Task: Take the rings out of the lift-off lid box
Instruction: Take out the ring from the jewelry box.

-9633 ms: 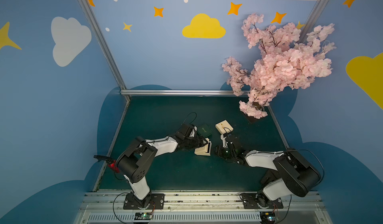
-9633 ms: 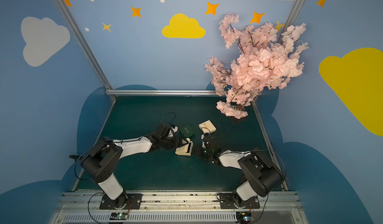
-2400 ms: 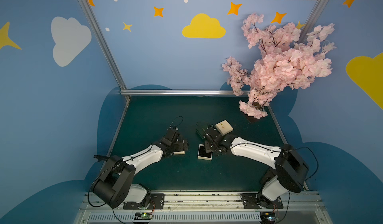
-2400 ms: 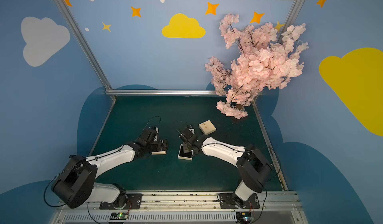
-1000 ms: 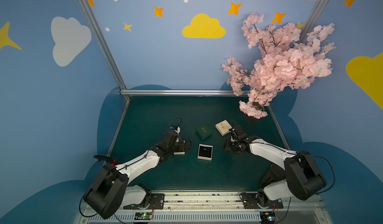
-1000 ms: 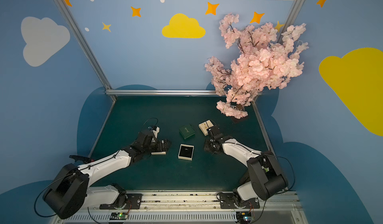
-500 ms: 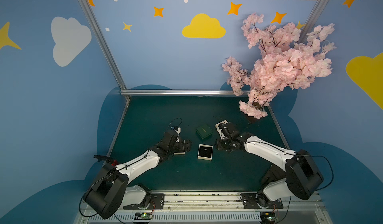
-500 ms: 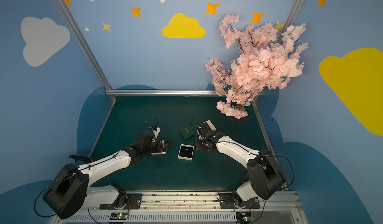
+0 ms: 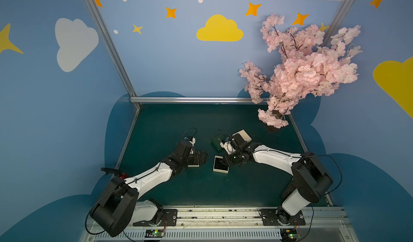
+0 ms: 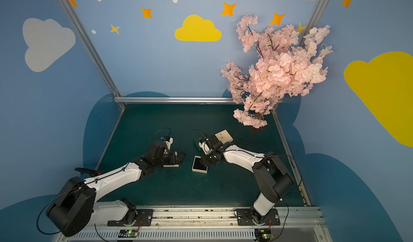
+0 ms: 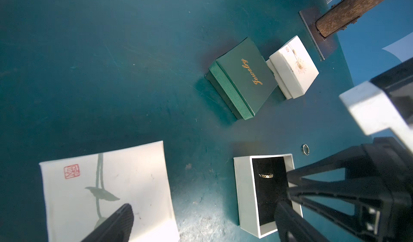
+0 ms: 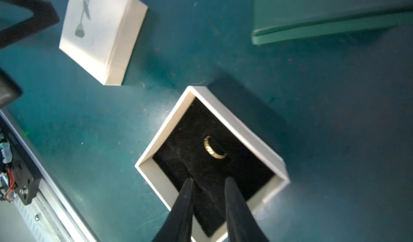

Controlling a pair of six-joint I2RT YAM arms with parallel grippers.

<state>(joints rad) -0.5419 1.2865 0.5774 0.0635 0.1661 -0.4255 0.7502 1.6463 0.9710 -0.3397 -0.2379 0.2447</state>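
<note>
1. Black right gripper (image 12: 209,179): jaws parted by a narrow gap with nothing between them. Its tips hang over the black lining of the lift-off lid box (image 12: 241,126), close to one corner. Whether they touch the lining cannot be told.
2. First ring (image 12: 214,148): a thin metal hoop standing in the lining near the box's middle, just ahead of the right gripper's tips and not between them.
3. Lift-off lid box: white walls, uncovered, resting on the green table (image 9: 178,185) between the two arms in both top views.
4. Second ring (image 11: 305,149): lies on the table outside the box, near one of its corners and apart from its wall.
5. Lid (image 11: 107,185): white, with a grey leaf drawing and a red seal. It lies flat on the table, apart from the box, on the left arm's side.
6. Left gripper (image 9: 199,158): jaws spread wide, gripping nothing, poised over the lid. One ribbed finger (image 11: 116,223) shows above the lid's surface.
7. Green box (image 11: 243,77): closed, lettered "Jewelry" in gold, farther back. A cream box (image 11: 295,68) sits just beside it.
8. Pink blossom tree (image 9: 301,68): stands at the table's far right corner.
</note>
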